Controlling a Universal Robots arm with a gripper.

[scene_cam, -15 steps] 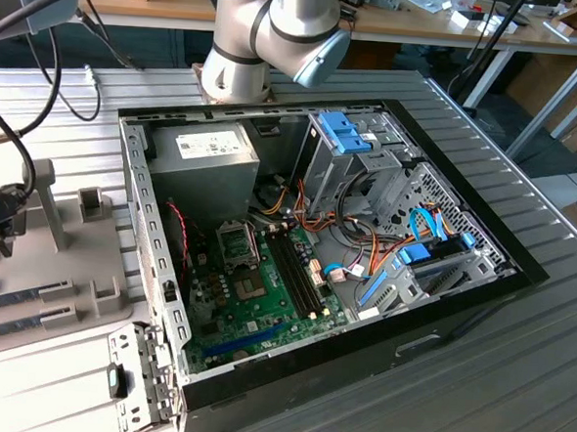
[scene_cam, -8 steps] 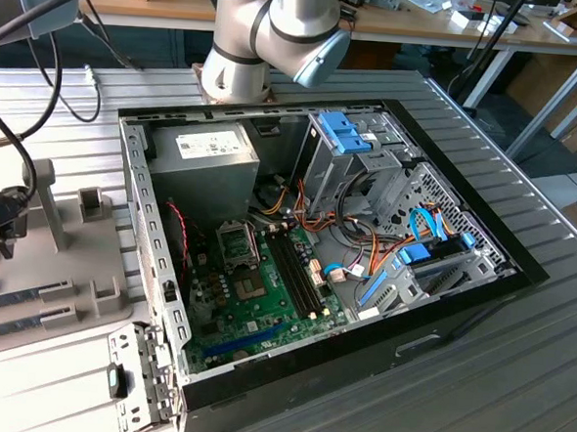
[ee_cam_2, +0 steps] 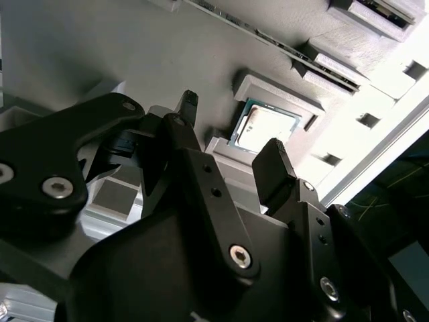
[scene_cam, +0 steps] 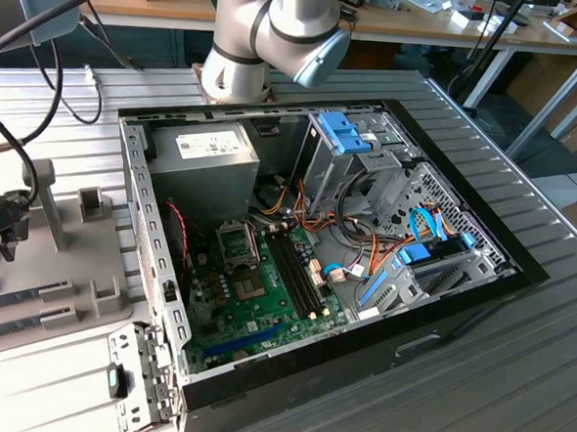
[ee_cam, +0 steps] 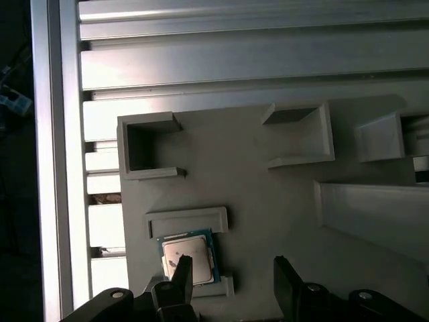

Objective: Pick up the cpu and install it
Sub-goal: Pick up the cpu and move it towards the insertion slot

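Note:
The cpu [ee_cam: 188, 259], a flat silvery square with a thin green rim, lies in a shallow grey holder [ee_cam: 187, 220] on the grey fixture plate. It also shows in the second wrist view [ee_cam_2: 265, 127]. My gripper [ee_cam: 233, 275] hangs over it, open, with nothing between its black fingers [ee_cam_2: 271, 161]. In the first wrist view one fingertip [ee_cam: 181, 271] overlaps the cpu's edge and the other stands well to the side. The motherboard's socket frame [scene_cam: 238, 242] lies inside the open computer case [scene_cam: 151, 227].
The fixture plate [ee_cam: 268, 201] carries several raised grey brackets and slots around the holder. It rests on a ribbed aluminium table [scene_cam: 513, 386]. Inside the case are a power supply [scene_cam: 204, 157], blue drive cages [scene_cam: 348, 131] and bundled cables. The arm's base and shoulder rise behind the case.

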